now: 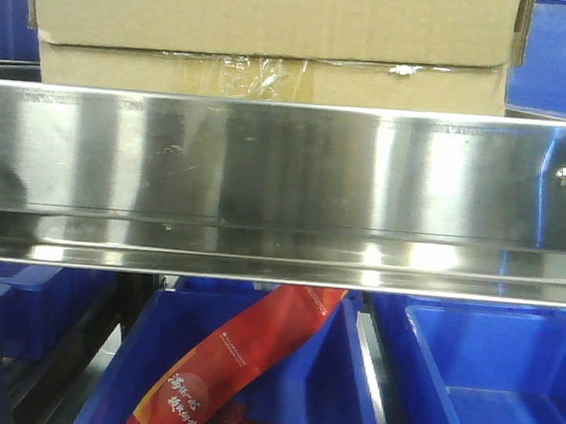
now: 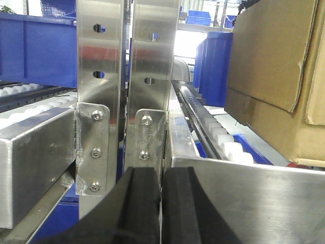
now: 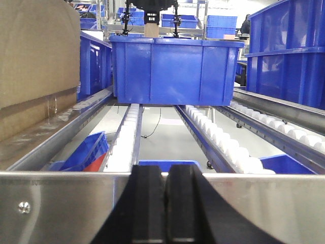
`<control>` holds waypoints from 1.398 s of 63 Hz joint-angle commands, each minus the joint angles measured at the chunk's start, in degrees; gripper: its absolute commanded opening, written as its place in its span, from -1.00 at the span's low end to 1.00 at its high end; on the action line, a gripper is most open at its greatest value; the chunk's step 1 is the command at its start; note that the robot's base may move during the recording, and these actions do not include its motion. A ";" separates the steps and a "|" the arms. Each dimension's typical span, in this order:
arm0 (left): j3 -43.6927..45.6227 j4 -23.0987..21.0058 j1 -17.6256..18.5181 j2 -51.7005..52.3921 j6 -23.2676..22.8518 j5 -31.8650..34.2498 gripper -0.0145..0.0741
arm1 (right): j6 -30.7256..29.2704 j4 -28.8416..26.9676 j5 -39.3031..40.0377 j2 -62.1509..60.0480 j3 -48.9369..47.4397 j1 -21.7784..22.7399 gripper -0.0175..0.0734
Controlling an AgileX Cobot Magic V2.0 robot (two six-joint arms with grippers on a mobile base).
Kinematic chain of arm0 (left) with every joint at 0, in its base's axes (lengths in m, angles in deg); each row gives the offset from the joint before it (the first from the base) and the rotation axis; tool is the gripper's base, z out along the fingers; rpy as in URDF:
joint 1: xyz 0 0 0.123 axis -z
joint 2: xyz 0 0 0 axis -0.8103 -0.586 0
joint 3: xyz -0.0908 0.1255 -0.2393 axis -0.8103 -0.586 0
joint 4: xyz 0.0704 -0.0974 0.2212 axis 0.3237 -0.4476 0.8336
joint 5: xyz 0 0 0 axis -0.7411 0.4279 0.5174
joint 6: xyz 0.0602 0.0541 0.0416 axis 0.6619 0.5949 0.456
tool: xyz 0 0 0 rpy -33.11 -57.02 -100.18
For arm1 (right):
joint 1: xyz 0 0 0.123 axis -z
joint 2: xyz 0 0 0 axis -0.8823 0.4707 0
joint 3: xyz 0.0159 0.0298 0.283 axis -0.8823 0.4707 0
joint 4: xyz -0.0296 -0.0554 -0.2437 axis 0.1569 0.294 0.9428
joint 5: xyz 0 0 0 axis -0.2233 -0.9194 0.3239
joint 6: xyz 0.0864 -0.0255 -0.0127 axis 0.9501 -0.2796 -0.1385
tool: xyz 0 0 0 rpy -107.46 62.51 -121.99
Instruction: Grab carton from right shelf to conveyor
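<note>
The brown carton (image 1: 269,32) sits on the right shelf just behind its shiny steel front rail (image 1: 285,187), with wrinkled tape along its lower seam. The left wrist view has the carton (image 2: 277,76) at the right, on the roller tracks. In the right wrist view the carton (image 3: 33,66) fills the left edge. My left gripper (image 2: 161,203) is shut and empty, in front of the rail and the steel uprights (image 2: 122,76). My right gripper (image 3: 165,203) is shut and empty, in front of the rail (image 3: 66,208). The conveyor is out of view.
Blue bins (image 1: 486,389) stand on the lower level, one holding a red packet (image 1: 249,368). A blue bin (image 3: 175,68) sits further back on the shelf's white roller tracks (image 3: 223,147). More blue bins (image 3: 289,51) line the right side.
</note>
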 commanded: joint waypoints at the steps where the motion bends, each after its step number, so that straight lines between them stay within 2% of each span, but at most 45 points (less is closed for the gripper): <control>1: 0.20 -0.08 0.25 0.31 0.01 0.99 -0.64 | -0.38 -0.05 1.29 -0.19 -0.01 -0.10 -0.77; 21: 0.20 -0.08 0.25 0.31 0.01 0.99 -0.64 | -0.38 -0.05 1.29 -0.19 -0.01 -0.10 -0.77; 35: 0.20 0.18 0.25 0.31 0.01 5.88 -0.64 | -0.38 -0.05 1.29 -0.19 -0.01 -0.10 -0.77; 47: 0.20 -0.17 0.25 0.31 0.01 6.36 -0.64 | -0.38 -0.05 1.29 -0.19 -0.01 -0.10 -0.77; 59: 0.76 -0.08 0.25 0.31 0.01 9.34 -0.64 | -0.38 -0.60 8.20 -0.19 -0.01 -0.10 -0.77; 63: 3.67 0.71 0.36 0.31 0.01 6.78 -0.63 | -0.38 -0.88 5.17 -0.19 -2.13 -0.10 -0.77; 69: 9.04 1.74 0.36 0.31 0.01 2.29 -0.50 | -0.38 -0.88 -5.03 -0.19 -9.52 -0.10 -0.75; 75: 14.51 1.74 0.46 -1.22 0.01 -0.63 -0.21 | -0.38 -0.88 -10.09 -0.19 -16.42 -0.10 -0.50; 79: 18.60 1.74 1.28 -2.95 0.01 -2.54 -0.04 | -0.38 -0.88 -11.50 0.36 -21.12 -0.10 -0.20; 85: 23.71 1.74 3.89 -6.59 0.01 -5.40 0.08 | -0.38 -0.88 -11.73 3.27 -25.89 -0.10 0.28; 88: 26.52 1.74 5.25 -8.36 0.01 -7.09 0.09 | -0.38 -0.88 -11.86 4.65 -27.76 -0.10 0.45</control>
